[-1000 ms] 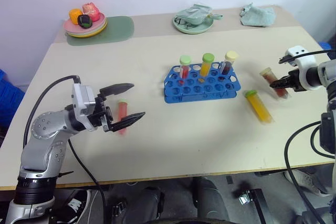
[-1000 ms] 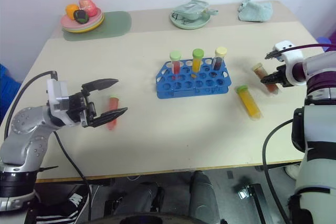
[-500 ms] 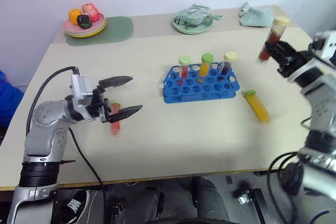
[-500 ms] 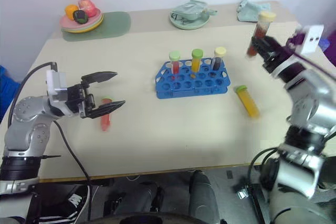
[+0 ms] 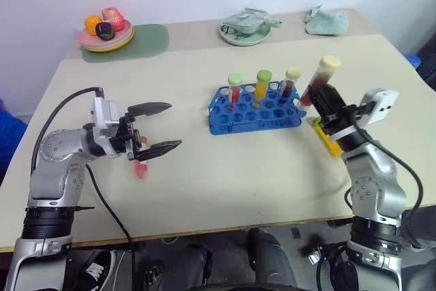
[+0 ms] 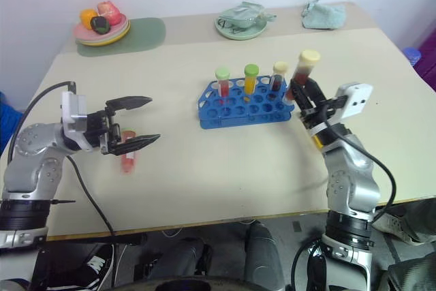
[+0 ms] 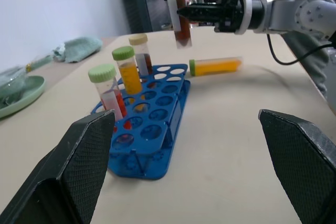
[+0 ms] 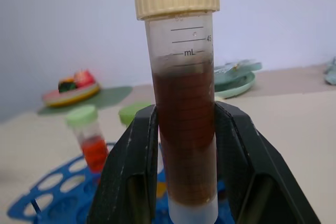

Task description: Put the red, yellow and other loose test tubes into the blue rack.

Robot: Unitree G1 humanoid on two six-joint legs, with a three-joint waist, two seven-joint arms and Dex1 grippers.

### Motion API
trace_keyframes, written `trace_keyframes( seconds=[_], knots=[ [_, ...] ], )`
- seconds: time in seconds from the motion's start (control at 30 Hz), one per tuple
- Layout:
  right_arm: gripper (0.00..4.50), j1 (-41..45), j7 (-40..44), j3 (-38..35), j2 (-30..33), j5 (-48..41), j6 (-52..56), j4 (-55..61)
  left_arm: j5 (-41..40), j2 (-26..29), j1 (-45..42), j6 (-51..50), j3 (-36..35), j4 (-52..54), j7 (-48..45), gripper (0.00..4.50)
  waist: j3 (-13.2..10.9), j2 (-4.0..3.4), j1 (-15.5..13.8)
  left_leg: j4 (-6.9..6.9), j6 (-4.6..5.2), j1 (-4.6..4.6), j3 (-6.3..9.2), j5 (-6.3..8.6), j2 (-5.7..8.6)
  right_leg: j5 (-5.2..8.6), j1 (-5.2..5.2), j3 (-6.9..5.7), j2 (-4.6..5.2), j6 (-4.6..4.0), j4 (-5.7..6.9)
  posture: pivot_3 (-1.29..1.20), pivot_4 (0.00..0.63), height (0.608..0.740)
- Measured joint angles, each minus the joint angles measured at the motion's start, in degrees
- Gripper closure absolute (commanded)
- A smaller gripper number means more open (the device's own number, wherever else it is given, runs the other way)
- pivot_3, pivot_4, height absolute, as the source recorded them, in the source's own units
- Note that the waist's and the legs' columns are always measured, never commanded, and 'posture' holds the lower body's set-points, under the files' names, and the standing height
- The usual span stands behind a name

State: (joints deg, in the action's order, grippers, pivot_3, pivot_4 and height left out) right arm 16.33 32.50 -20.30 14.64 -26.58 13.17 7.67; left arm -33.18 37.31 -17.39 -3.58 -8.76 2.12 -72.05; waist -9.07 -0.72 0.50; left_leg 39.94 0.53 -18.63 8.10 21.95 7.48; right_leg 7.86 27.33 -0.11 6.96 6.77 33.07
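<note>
Since a second ago, the dark brown-red tube (image 5: 319, 81) has been lifted off the table (image 5: 225, 175) at the right edge and carried inward; it is now held nearly upright, cap up, just beside the right end of the blue rack (image 5: 255, 109). The right gripper (image 5: 322, 103) is pinched on this tube's lower half. Three capped tubes are seen standing in the rack's back row. A yellow tube (image 7: 216, 66) lies on its side on the table beside the rack, partly hidden behind the right arm. The left gripper (image 5: 155, 127) is held above the table with its fingers spread wide, over a red tube (image 5: 140, 165) lying on the table, well apart from the rack.
</note>
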Motion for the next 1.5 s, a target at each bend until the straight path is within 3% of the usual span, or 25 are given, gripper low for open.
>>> trace_keyframes(
  seconds=[0.37,0.6,1.5],
  knots=[
    [3.19,1.21,-0.11,7.5,-1.29,5.58,-10.4,-10.42,-0.35,1.19,2.0,-2.13,-1.33,3.57,1.53,0.0,0.0,0.0,0.25,-0.01,-0.07,0.07,-0.03,0.06,-0.1,0.01,-0.01,0.0,-0.11,-0.01,0.0,0.0,0.15,0.74],
    [3.19,3.33,-0.39,7.99,-0.64,6.13,-14.97,-15.68,-1.12,1.4,2.52,-2.96,-1.61,4.97,2.42,0.0,0.0,0.0,0.27,-0.02,-0.08,0.08,-0.03,0.06,-0.1,0.01,-0.02,0.0,-0.12,-0.02,-0.01,0.0,0.15,0.74],
    [3.19,2.24,-2.45,8.11,2.87,7.28,-16.38,-15.74,-1.23,1.5,0.95,-6.15,-1.54,6.2,3.36,0.0,0.0,0.0,0.23,-0.02,-0.08,0.1,-0.03,0.08,-0.12,0.01,-0.04,0.0,-0.13,-0.02,-0.03,0.0,0.15,0.74]
  ],
)
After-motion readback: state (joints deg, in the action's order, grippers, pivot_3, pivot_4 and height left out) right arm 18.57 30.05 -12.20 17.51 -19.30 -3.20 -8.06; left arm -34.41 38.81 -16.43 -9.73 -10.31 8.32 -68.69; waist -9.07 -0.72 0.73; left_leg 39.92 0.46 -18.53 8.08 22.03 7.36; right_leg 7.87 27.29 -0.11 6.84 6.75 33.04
